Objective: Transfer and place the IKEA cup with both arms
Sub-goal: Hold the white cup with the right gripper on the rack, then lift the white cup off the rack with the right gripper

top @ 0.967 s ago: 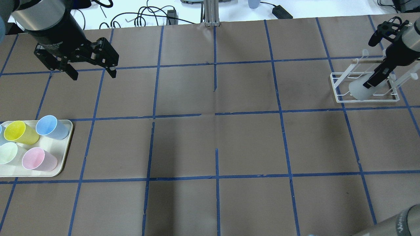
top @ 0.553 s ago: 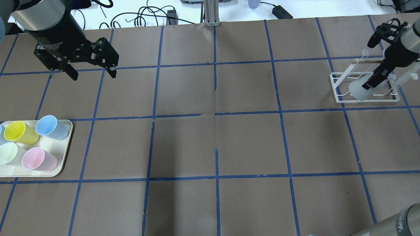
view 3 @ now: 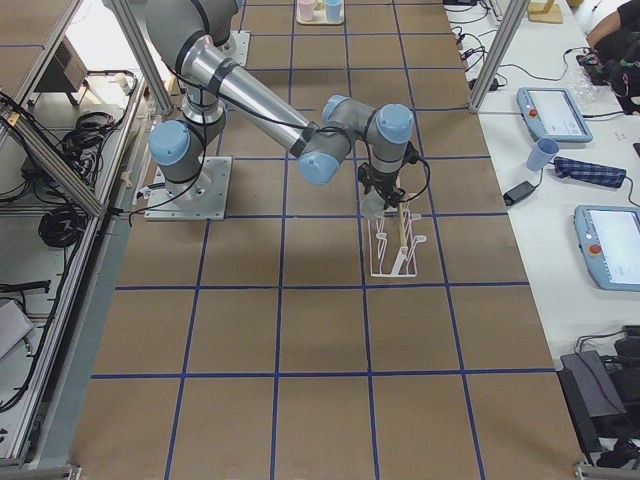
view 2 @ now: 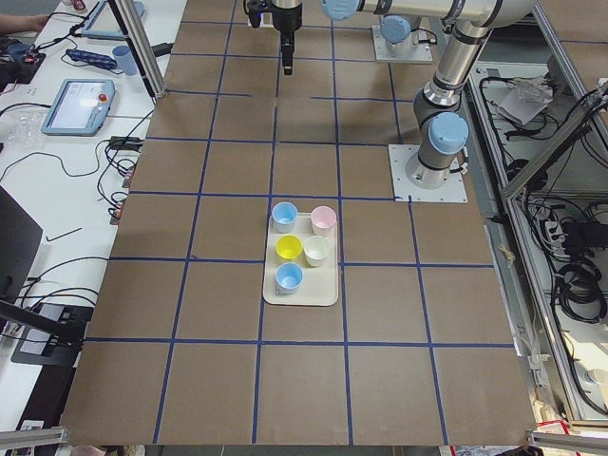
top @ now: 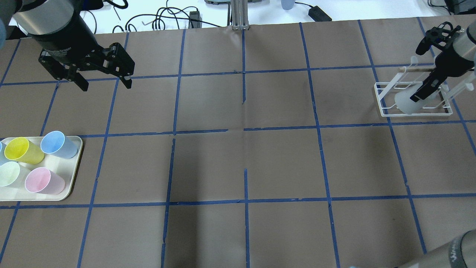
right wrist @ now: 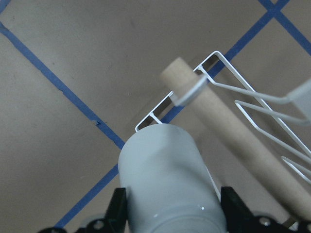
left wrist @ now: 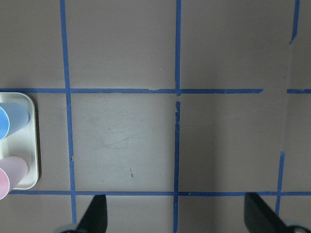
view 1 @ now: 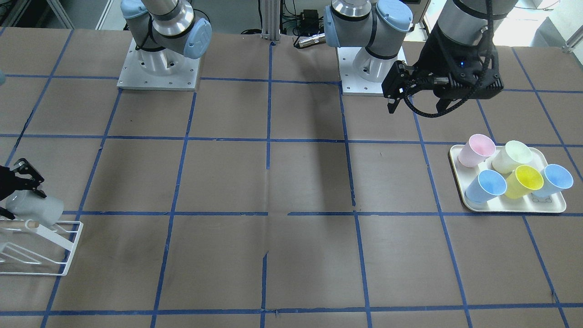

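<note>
The pale grey IKEA cup (top: 404, 104) lies tilted over the near end of the white wire rack (top: 385, 109), at the table's far right. In the right wrist view the cup (right wrist: 165, 170) points its closed end away from the camera, beside the rack's wooden dowel (right wrist: 228, 126). My right gripper (right wrist: 172, 213) is closing on the cup, with one finger on each side. The cup also shows at the left edge of the front-facing view (view 1: 38, 208). My left gripper (top: 103, 83) hangs open and empty above the far left of the table.
A cream tray (top: 72, 175) at the near left holds a yellow cup (top: 22, 150), a light-blue cup (top: 57, 144), a pale-green cup (top: 9, 174) and a pink cup (top: 42, 181). A second light-blue cup is cut off by the view's edge. Cables and boxes lie beyond the far edge.
My right gripper has shifted very slightly at the rack, and the cup has barely moved. My left arm has not moved.
</note>
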Robot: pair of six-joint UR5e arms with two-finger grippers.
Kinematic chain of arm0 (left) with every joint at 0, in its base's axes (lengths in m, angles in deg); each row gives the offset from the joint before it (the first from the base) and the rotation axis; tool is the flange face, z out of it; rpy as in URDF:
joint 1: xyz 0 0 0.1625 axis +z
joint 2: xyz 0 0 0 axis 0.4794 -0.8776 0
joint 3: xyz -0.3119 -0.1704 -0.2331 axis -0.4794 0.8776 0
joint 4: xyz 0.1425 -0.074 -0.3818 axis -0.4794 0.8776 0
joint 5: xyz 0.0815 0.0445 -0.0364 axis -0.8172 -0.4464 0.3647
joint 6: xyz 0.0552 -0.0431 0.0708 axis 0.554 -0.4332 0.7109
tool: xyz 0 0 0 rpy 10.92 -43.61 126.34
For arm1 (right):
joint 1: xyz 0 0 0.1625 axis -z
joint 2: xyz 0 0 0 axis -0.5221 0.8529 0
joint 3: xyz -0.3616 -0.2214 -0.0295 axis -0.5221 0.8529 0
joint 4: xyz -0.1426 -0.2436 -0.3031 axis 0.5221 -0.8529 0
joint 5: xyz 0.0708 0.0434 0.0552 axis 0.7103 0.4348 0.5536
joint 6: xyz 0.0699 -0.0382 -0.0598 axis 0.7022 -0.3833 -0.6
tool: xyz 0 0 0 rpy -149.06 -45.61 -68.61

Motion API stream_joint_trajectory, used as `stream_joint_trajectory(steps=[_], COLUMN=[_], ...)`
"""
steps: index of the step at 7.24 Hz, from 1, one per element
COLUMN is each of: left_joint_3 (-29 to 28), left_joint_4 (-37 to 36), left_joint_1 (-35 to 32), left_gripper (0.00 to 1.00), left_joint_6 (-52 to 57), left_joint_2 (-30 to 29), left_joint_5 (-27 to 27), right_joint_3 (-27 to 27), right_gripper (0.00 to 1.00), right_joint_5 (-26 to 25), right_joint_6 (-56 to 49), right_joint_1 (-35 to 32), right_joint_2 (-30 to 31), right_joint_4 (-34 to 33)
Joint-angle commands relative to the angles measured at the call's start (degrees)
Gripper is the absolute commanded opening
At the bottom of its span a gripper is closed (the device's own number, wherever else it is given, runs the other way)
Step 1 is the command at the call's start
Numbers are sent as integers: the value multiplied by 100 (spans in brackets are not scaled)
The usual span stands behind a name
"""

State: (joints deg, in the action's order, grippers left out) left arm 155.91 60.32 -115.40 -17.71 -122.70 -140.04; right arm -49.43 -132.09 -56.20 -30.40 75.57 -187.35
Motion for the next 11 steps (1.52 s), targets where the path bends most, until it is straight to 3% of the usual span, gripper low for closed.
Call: stream_joint_trajectory(steps=[1,5,9,11], left_joint_3=[0,9,-17,17], left_joint_4=[0,0,0,0], left_joint_1=[1,19,36,62], left_gripper=[100,100,100,100], left_joint_6=[0,0,70,70], left_joint_2=[6,6,-2,50], left_joint_5=[0,0,9,253], right_joint_3=[0,175,1052,1178], right_gripper=[48,45,46,46], right_joint_5=[-13,-48,-111,440], right_joint_6=[6,24,382,1101], right_joint_1=[0,0,-26,-166], right_joint_2=[13,363,1303,1611], right_joint_4=[1,368,2282,2838])
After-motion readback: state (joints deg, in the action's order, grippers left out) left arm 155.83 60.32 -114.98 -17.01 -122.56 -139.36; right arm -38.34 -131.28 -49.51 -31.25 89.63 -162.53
